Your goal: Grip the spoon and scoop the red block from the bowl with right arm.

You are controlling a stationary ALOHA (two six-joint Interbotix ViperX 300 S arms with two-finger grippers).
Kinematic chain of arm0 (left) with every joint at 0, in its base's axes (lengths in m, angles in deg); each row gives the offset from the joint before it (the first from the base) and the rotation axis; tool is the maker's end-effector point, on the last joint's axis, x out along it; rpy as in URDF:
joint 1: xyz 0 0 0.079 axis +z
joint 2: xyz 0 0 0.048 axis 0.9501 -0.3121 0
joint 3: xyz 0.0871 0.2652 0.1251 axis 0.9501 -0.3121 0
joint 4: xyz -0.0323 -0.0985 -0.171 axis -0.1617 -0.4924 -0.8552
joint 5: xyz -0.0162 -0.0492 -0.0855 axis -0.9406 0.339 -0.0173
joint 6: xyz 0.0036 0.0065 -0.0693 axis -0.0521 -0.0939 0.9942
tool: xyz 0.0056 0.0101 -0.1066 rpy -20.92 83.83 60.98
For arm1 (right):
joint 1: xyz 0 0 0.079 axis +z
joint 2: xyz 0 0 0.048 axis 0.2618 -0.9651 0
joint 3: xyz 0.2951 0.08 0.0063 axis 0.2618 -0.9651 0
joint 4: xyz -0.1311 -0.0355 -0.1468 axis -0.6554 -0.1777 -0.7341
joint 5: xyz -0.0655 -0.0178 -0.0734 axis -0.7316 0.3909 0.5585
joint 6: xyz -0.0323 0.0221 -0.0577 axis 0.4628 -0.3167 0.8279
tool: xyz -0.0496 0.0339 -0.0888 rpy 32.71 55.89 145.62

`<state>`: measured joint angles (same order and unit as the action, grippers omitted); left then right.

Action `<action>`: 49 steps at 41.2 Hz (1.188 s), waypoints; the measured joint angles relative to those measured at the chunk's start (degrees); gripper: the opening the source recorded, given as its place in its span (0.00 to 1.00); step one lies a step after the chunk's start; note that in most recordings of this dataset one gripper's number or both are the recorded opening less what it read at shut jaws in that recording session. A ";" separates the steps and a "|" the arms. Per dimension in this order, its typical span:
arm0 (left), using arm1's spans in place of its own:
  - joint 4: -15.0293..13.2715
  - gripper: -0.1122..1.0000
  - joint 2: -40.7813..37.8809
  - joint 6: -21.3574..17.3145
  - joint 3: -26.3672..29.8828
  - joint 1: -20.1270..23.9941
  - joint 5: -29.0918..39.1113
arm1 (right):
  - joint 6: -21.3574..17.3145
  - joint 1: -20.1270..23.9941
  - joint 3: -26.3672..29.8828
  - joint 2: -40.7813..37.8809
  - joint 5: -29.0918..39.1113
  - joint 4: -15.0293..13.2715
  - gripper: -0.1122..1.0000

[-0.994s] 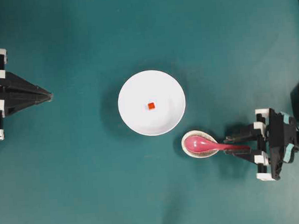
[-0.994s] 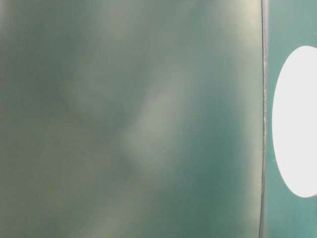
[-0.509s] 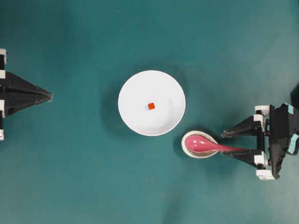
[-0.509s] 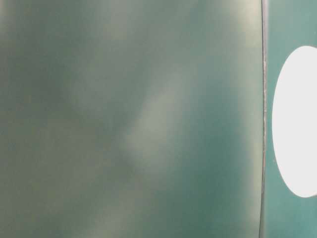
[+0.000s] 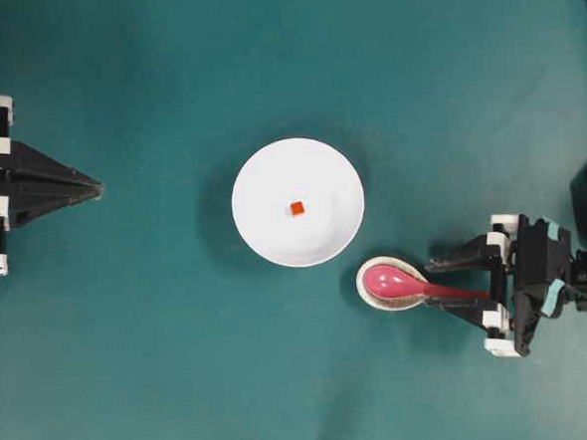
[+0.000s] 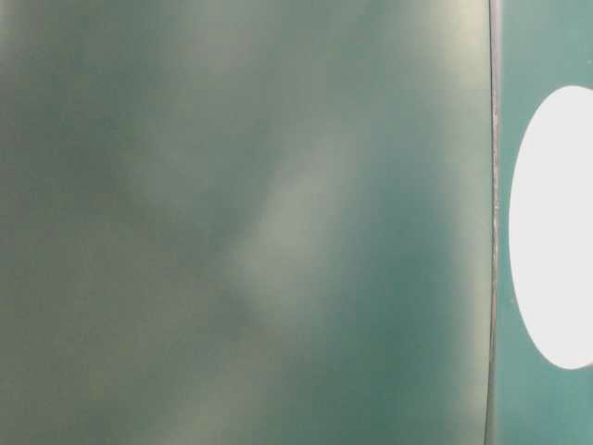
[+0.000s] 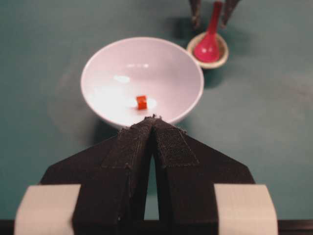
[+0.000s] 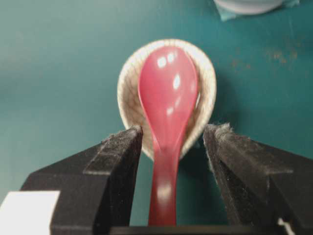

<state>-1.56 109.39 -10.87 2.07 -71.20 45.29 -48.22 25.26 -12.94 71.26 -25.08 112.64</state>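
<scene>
So far nothing is gripped: right gripper (image 8: 172, 147) open, jaws straddling the spoon (image 8: 167, 103) handle (no contact seen). Left gripper (image 7: 153, 122) closed, idle. The red block (image 5: 297, 209) sits unscooped in the bowl (image 5: 264, 232).

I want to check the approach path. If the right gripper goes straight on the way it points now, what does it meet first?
Probably the small speckled dish: the right gripper already straddles the spoon handle, fingers open and not touching.

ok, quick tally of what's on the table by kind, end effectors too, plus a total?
Bowls: 1, white bowl
Small speckled dishes: 1
Spoons: 1, pink spoon
Blocks: 1, red block
End effectors: 2, left end effector, right end effector
Total: 6
</scene>
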 measured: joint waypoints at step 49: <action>-0.09 0.10 0.00 0.09 -0.09 0.00 0.00 | -0.09 7.56 -1.93 -3.25 -2.72 3.25 0.58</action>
<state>-1.65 109.39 -10.78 1.98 -71.20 45.29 -48.31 32.81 -14.87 68.01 -27.80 115.89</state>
